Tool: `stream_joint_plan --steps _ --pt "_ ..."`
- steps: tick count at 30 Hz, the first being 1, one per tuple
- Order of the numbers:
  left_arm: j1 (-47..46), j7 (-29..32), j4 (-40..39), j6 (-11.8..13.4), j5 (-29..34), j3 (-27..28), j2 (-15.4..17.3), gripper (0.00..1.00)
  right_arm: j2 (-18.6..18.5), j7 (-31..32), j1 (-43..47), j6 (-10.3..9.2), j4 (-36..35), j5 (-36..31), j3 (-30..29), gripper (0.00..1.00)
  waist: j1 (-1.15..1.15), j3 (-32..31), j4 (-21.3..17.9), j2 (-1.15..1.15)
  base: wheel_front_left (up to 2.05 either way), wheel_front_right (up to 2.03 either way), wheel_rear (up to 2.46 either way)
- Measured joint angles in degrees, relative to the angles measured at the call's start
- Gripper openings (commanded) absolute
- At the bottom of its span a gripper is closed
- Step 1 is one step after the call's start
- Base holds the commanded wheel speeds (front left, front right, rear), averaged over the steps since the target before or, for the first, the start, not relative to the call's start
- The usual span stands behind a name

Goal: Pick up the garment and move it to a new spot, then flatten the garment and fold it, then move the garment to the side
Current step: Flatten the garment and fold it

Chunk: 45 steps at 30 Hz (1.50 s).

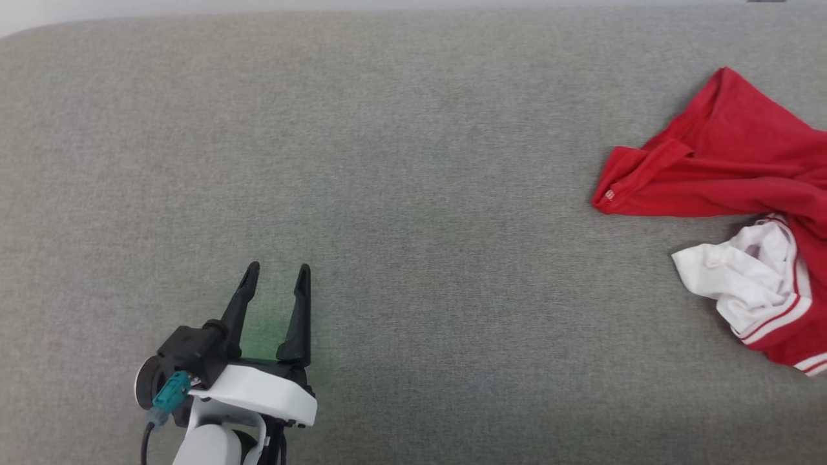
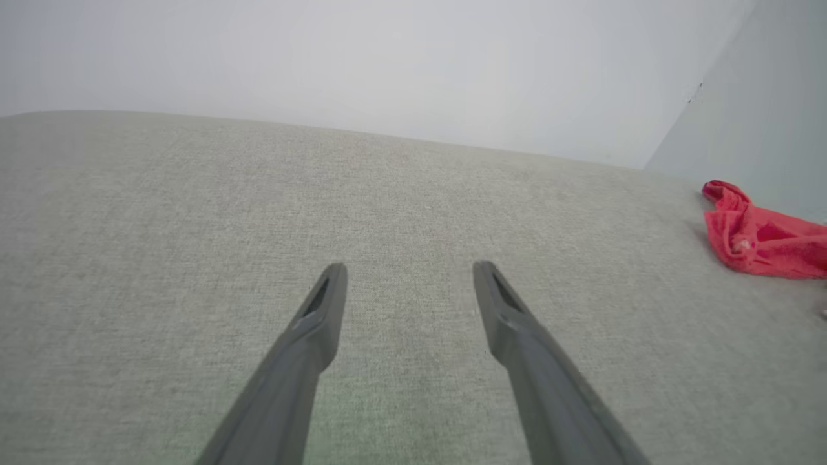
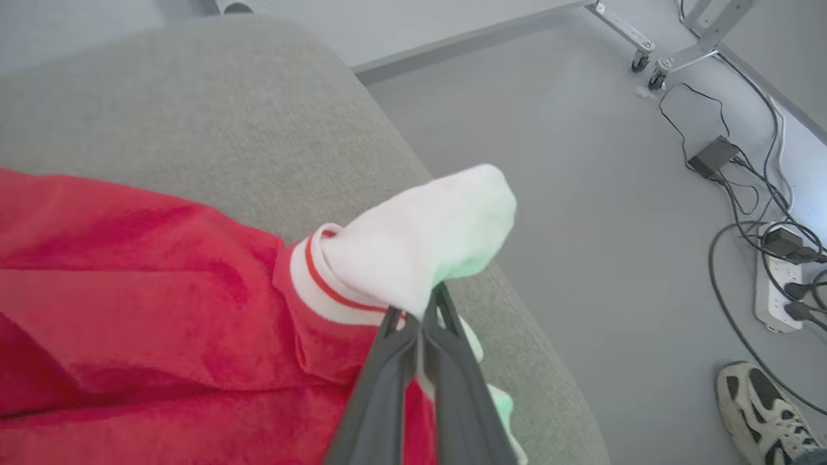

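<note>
The garment (image 1: 723, 168) is a crumpled red shirt with a white section and red-and-white striped trim, lying at the right edge of the grey cushion (image 1: 400, 194). In the right wrist view my right gripper (image 3: 423, 310) is shut on the garment (image 3: 161, 290), pinching the white part by the striped trim. My left gripper (image 1: 276, 270) hovers over bare cushion at the lower left, open and empty. From the left wrist, the left gripper (image 2: 408, 270) points across the cushion, and the garment (image 2: 756, 236) lies far to the right.
The cushion's rounded edge (image 3: 400, 148) drops to a grey floor. On that floor are cables and a power strip (image 3: 775, 278), wheeled frame legs (image 3: 646, 61) and a person's shoe (image 3: 762, 413). A pale wall (image 2: 387, 64) stands behind the cushion.
</note>
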Motion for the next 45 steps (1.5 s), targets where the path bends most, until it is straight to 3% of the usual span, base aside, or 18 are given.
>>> stream_joint_plan --steps 7,10,14,16,19,23,26,29,37,45 --pt "-2.01 0.0 -0.7 -0.01 -0.66 -2.61 2.43 1.0 2.96 -7.46 -0.31 0.0 -2.04 -0.85 -1.68 1.0 0.0 -1.07 -1.9 0.0 0.0 0.0 0.0" --pt "-4.3 0.0 -1.81 0.0 -1.09 -4.85 5.46 1.0 3.92 -11.48 0.19 -0.01 -4.57 -1.14 -1.93 1.0 0.0 -1.59 -3.19 0.0 0.0 0.0 0.0" --pt "-10.65 0.0 -3.2 0.0 -3.42 -10.66 11.38 1.0 8.7 -15.96 2.02 0.0 -13.08 0.44 1.45 1.0 0.0 -2.3 -6.28 0.0 0.0 0.0 0.0" --pt "-14.16 0.18 -3.13 0.0 -5.41 -16.25 13.69 1.0 10.93 -16.69 3.51 0.0 -16.55 1.57 3.1 1.0 0.0 -2.6 -7.78 0.0 0.0 0.0 0.0" --pt "-20.15 6.03 -3.74 -0.08 -13.43 -28.66 17.57 1.0 13.95 -16.62 5.69 -0.01 -20.95 2.31 5.32 1.0 0.0 -3.17 -10.29 0.0 0.0 0.0 0.0" --pt "-31.02 22.15 -3.44 -0.07 -28.51 -44.14 22.3 1.0 16.08 -16.02 7.53 -0.01 -26.01 2.45 6.6 1.0 0.0 -3.58 -13.9 0.0 0.0 0.0 0.0" --pt "-37.86 32.74 -0.92 -0.02 -38.09 -51.18 22.45 1.0 18.03 -15.25 8.74 -0.01 -29.37 2.63 7.78 1.0 0.0 -3.58 -16.5 0.0 0.0 0.0 0.0" --pt "-44.33 37.91 3.61 -0.04 -43.55 -54.3 20.85 1.0 19.8 -14.93 9.34 -0.01 -32.18 2.83 8.49 1.0 0.0 -2.94 -19.2 0.0 0.0 0.0 0.0" --pt "-54.39 41.95 18.71 -0.05 -48.48 -61.51 15.35 1.0 24.65 -15.66 9.59 -0.01 -35.2 3.41 11.13 1.0 0.0 1.19 -26.5 0.0 0.0 0.0 0.0" --pt "-57.72 41.72 29.4 -0.05 -50.21 -65.86 14.27 1.0 27.64 -18.23 9.55 -0.01 -33.09 4.56 14.14 1.0 0.0 5.26 -33.55 0.0 0.0 0.0 0.0"
